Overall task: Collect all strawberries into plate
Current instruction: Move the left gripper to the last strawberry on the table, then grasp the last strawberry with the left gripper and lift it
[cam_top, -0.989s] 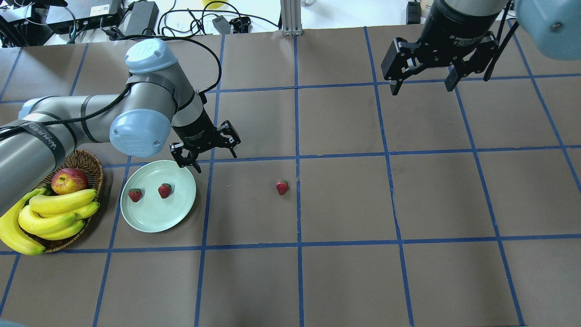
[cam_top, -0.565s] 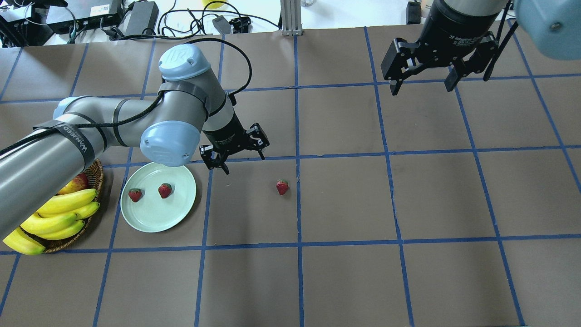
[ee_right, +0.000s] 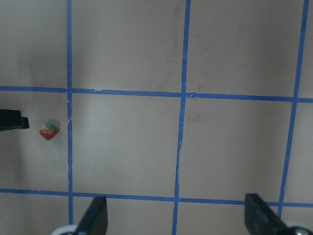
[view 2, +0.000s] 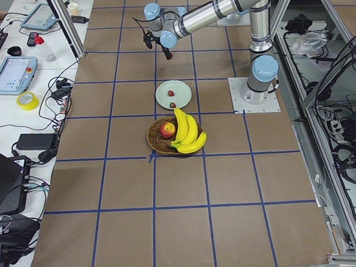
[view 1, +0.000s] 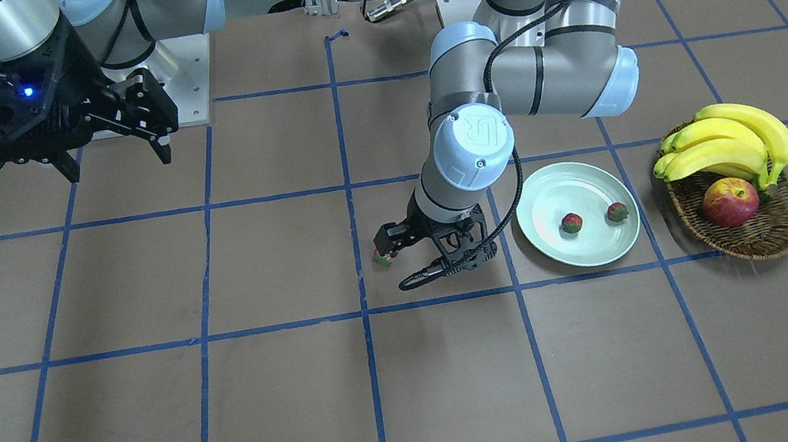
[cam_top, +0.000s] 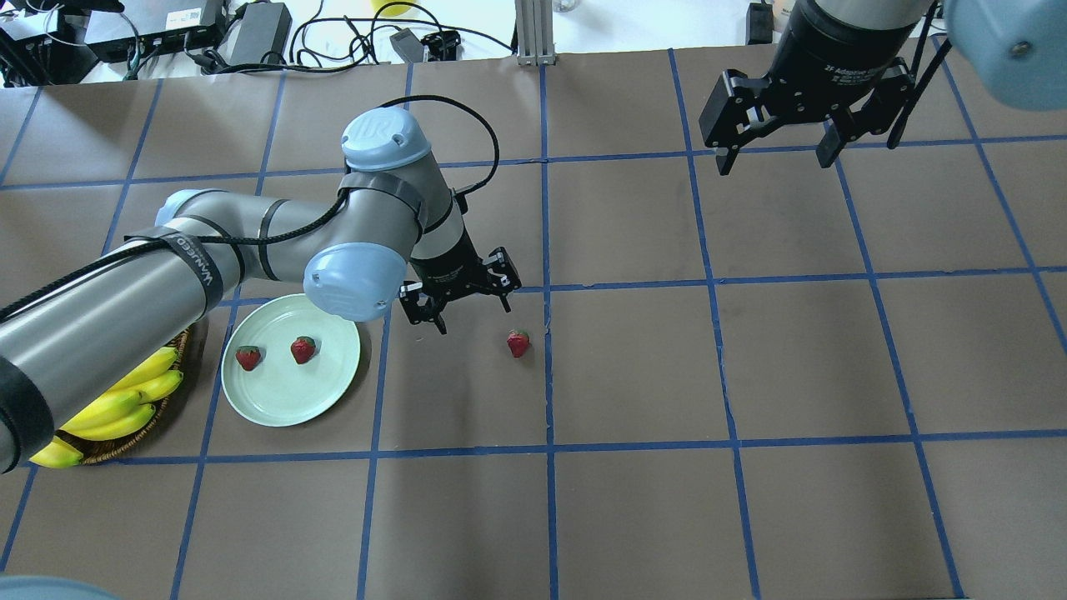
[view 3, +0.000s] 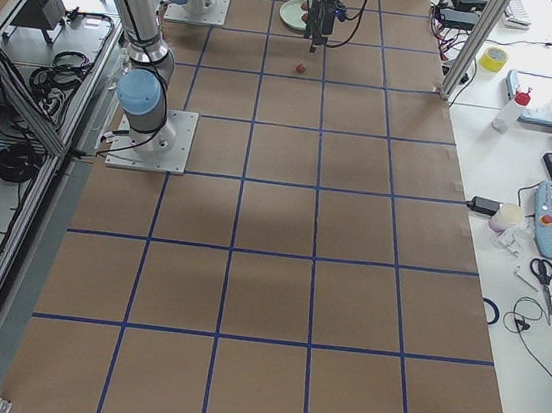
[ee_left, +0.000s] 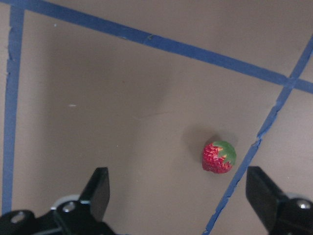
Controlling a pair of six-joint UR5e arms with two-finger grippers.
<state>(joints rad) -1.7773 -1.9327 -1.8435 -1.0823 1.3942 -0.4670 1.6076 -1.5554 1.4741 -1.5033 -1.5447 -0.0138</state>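
Two strawberries lie on the pale mint-green plate at the left. A third strawberry lies on the brown table, just left of a blue tape line. My left gripper is open and empty, hovering just behind and left of that berry. In the left wrist view the berry lies ahead of the open fingers, nearer the right one. My right gripper is open and empty, high at the far right. The front view shows the plate and the lone berry.
A brown wicker basket with bananas and a red-yellow apple stands beside the plate, on the side away from the lone strawberry. Blue tape lines grid the table. Cables and boxes lie beyond the table's far edge.
My left arm has swung right, from the plate's far rim to just beside the lone strawberry, gripper open throughout. The right arm and all strawberries have not moved.
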